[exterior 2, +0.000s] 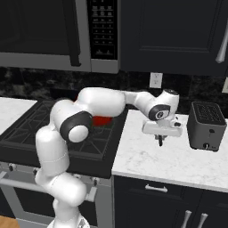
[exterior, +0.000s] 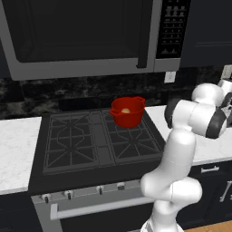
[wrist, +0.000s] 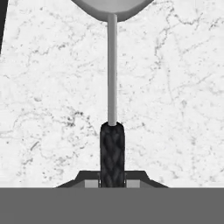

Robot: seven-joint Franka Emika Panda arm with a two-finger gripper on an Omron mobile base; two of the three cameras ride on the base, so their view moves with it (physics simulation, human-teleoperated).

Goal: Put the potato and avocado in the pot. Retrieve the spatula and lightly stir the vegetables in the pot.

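The red pot (exterior: 127, 112) stands on the stove's back right burner, and a pale-yellow potato (exterior: 126, 110) lies inside it. The arm hides most of the pot (exterior 2: 103, 119) in the right base view. I cannot tell whether the avocado is in the pot. My gripper (exterior 2: 160, 138) hangs over the white counter to the right of the stove. It is shut on the spatula (exterior 2: 160, 142), which lies level. In the hand view the gripper (wrist: 112, 181) clamps the spatula's dark woven handle (wrist: 112, 153). A thin grey shaft runs from the handle to a rounded grey blade (wrist: 113, 8) near the marble.
The black gas stove (exterior: 97, 140) has raised grates, and a microwave (exterior: 81, 36) hangs above it. A dark toaster (exterior 2: 205, 125) stands on the white marble counter (exterior 2: 169, 162) just right of the gripper. Dark cabinets (exterior 2: 178, 35) hang over the counter.
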